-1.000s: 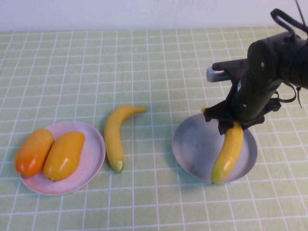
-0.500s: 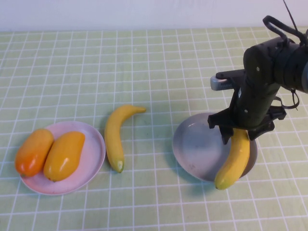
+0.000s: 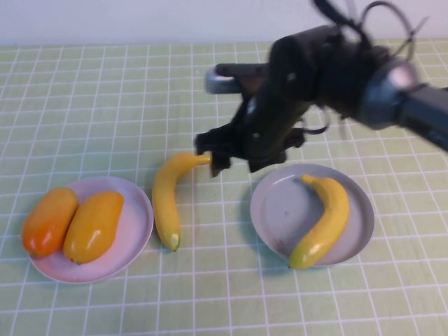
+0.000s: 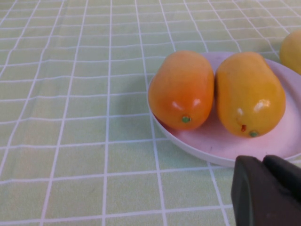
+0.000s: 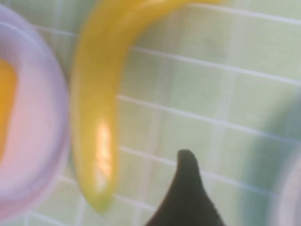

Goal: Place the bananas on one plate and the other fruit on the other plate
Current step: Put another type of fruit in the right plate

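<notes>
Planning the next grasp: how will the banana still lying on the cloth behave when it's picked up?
The banana on the cloth looks stiff, so it probably won't sag. Its glossy curved skin may slip or swivel between fingers; a mid-length grasp seems safest. The right gripper hovers near its far tip, holding nothing. The left gripper sits by the pink plate.

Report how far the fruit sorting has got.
Done: both mangoes lie on the pink plate, and one banana lies on the grey-blue plate. In hand: nothing; the right hand hangs open above the table near the second banana, which lies between the plates. The left hand sits beside the pink plate. Left: moving that banana onto the grey-blue plate.
</notes>
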Tool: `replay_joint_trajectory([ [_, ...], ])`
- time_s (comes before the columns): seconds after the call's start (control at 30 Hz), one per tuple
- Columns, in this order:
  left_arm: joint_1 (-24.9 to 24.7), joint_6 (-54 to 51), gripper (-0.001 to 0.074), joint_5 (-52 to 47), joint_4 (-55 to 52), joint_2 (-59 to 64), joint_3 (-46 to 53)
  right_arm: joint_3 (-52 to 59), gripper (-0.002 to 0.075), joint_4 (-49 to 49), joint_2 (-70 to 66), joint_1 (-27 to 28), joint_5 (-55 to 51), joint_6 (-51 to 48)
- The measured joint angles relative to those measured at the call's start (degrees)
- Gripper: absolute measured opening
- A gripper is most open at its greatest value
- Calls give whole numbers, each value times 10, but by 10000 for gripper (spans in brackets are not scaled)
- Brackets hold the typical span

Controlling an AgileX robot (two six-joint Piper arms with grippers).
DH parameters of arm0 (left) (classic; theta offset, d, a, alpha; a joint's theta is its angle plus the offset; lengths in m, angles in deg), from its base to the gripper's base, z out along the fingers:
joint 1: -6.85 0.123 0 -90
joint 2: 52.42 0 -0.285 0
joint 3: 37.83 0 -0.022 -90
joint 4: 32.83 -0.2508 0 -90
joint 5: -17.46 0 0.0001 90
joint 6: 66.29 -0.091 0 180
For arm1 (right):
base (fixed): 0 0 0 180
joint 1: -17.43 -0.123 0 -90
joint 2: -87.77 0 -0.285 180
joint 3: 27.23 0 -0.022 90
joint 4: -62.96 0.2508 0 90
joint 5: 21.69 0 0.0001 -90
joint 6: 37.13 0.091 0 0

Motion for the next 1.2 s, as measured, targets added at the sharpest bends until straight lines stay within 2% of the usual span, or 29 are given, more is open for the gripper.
replay_joint_trajectory([
  [0.2, 0, 0, 3, 0, 0, 0, 0, -133, 464, 7, -118, -37, 0, 0],
  [0.47, 0, 0, 3, 0, 0, 0, 0, -280, 464, 26, -231, -46, -3, 0],
  [0.9, 0, 0, 3, 0, 0, 0, 0, -306, 462, 35, -264, -50, -11, 0],
  [1.0, 0, 0, 3, 0, 0, 0, 0, -306, 427, 35, -264, -50, -15, -9],
  [1.13, 0, 0, 3, 0, 0, 0, 0, -306, 305, 35, -264, -51, -17, -14],
  [1.2, 0, 0, 3, 0, 0, 0, 0, -306, 307, 33, -264, -51, -17, -29],
])
